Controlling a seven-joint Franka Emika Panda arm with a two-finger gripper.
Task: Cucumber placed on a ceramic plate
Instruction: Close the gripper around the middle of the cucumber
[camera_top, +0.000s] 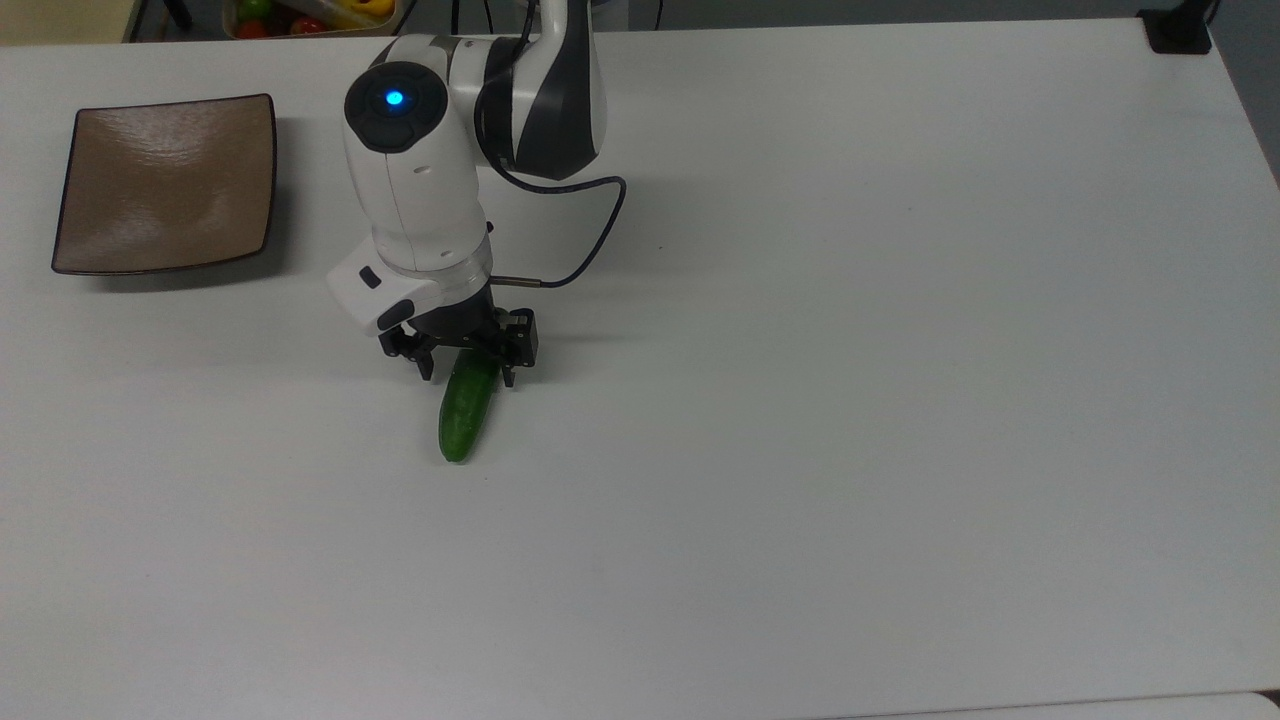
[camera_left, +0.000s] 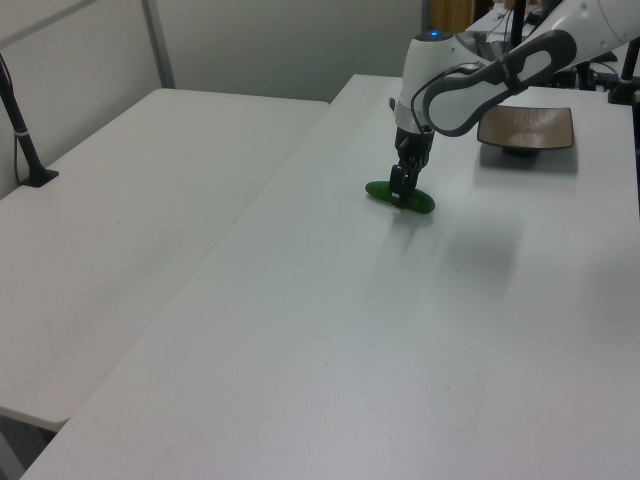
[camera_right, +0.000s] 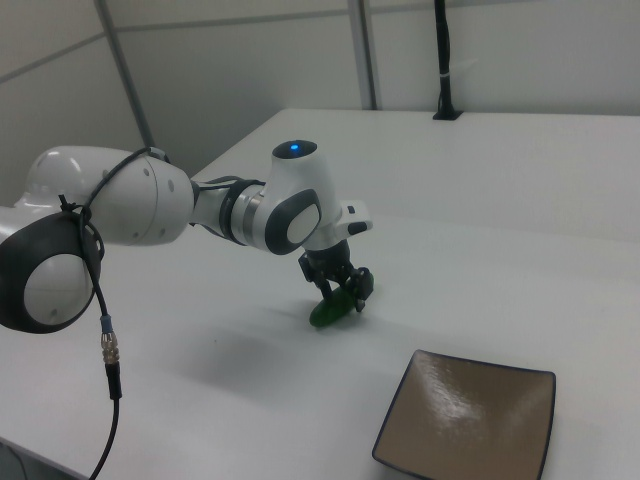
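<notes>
Green cucumber (camera_top: 462, 415) lies flat on white table (camera_top: 850, 400), well apart from the ceramic plate (camera_top: 165, 183) at the top view's upper left. Gripper (camera_top: 466, 368) is down over the cucumber's upper end, fingers spread wide, one each side, not yet pinching. Step looks like grasp setup. Next move likely needs closing on the cucumber, lifting, then carrying it to the plate, which has nothing on it.

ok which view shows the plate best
The top view: the ceramic plate shows its whole square face. The right view shows it close but at a slant; the left view shows it far off and foreshortened.
</notes>
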